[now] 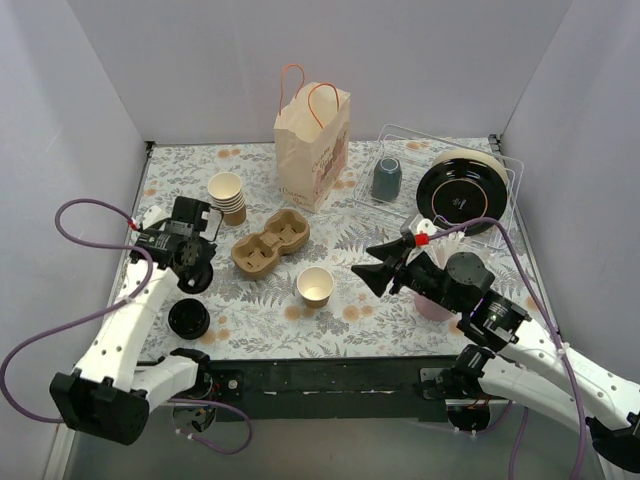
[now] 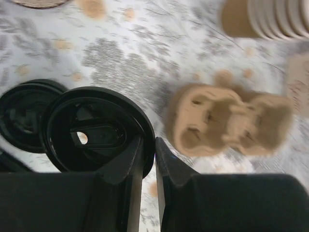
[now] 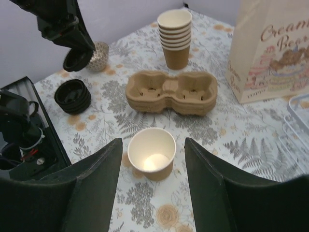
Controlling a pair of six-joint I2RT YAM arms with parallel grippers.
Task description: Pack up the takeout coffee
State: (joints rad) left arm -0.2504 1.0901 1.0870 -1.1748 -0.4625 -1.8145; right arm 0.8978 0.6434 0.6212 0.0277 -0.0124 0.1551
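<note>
A takeout coffee with its lid on is out of view. One lidless kraft cup [image 1: 315, 286] stands upright in the middle of the table. My right gripper [image 1: 372, 272] hangs just right of it, open, and in the right wrist view the cup [image 3: 152, 159] sits framed between the spread fingers [image 3: 96, 179], untouched. My left gripper [image 1: 192, 270] is raised at the left, shut on the rim of a round black lid [image 2: 96, 130]. That lid [image 3: 77, 59] dangles from the left gripper above the table. The paper bag [image 1: 312, 145] stands upright at the back.
A stack of black lids [image 1: 188, 318] lies below the left gripper. A pulp cup carrier [image 1: 270, 240] lies left of centre, with a stack of lidless cups [image 1: 228, 197] behind it. A wire rack [image 1: 505, 160] at the back right holds a grey mug [image 1: 386, 178] and a black plate [image 1: 462, 190].
</note>
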